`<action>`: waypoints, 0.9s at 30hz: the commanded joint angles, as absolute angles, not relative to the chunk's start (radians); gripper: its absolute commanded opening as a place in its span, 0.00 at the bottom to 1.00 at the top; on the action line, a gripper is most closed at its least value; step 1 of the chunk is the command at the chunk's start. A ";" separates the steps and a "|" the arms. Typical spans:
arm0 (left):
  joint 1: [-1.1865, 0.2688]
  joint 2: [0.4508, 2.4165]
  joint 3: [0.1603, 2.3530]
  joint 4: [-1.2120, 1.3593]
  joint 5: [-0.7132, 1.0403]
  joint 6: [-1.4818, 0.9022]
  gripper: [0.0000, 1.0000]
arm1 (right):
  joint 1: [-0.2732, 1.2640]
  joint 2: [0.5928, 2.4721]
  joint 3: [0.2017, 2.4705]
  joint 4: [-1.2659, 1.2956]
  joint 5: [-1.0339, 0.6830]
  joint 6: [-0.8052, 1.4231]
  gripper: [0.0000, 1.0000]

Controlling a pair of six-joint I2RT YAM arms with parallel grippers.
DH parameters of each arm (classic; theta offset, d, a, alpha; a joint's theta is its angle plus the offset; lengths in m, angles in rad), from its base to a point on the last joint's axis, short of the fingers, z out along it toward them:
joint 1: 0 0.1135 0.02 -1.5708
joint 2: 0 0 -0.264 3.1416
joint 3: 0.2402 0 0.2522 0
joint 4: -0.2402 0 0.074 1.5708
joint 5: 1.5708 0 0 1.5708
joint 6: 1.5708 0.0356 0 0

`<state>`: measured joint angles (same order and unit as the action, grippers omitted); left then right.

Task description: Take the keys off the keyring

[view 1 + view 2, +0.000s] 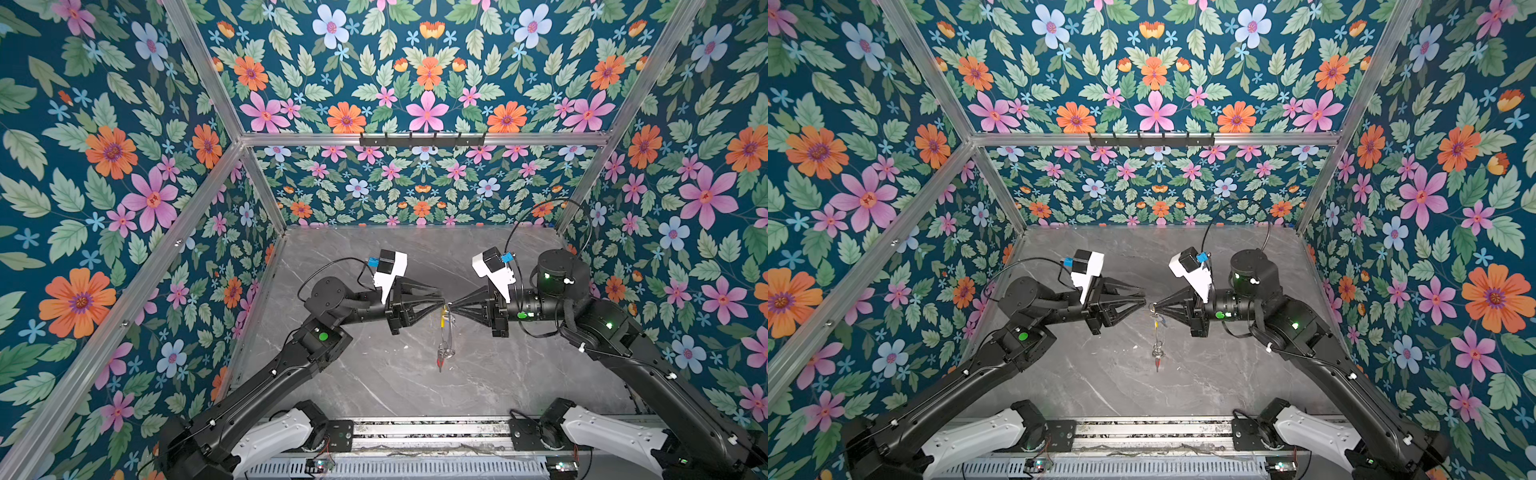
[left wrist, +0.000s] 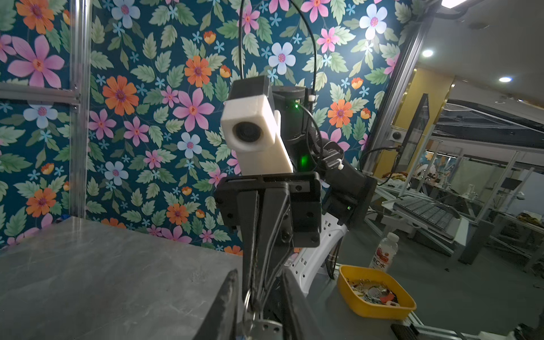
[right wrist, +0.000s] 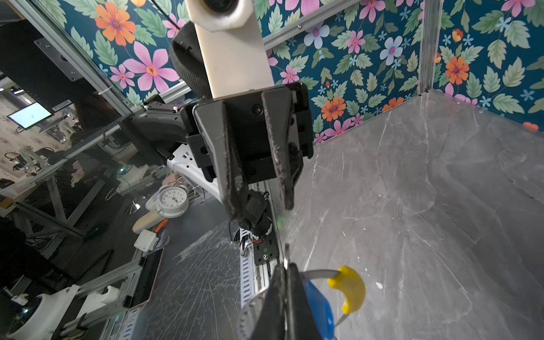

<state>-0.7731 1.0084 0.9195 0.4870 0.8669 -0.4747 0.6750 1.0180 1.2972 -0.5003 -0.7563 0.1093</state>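
Right gripper (image 3: 286, 273) clamped tight on keyring (image 3: 348, 290), seemingly at rim; keyring hangs edge-on above table (image 1: 519, 374) centre. Blue-tag key (image 3: 319, 306) beside grip, red-tag key (image 1: 440, 362) dangling lowest. Left gripper (image 1: 1144, 298) just left, tips narrowly apart.

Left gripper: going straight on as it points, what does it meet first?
Likely the right gripper, shut on the top of the hanging keyring, tip to tip with the left gripper; depth between them is unclear.
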 commanded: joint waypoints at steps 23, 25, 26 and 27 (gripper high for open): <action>-0.772 1.077 1.043 0.180 1.022 -0.368 0.12 | 0.675 1.051 1.360 -0.589 -0.750 0.030 0.00; -0.772 1.078 1.046 0.176 1.022 -0.365 0.09 | 0.675 1.054 1.363 -0.593 -0.748 0.029 0.00; -0.772 1.078 1.046 0.176 1.022 -0.365 0.07 | 0.675 1.055 1.364 -0.595 -0.748 0.028 0.00; -0.772 1.078 1.046 0.176 1.019 -0.364 0.05 | 0.675 1.055 1.365 -0.594 -0.748 0.028 0.00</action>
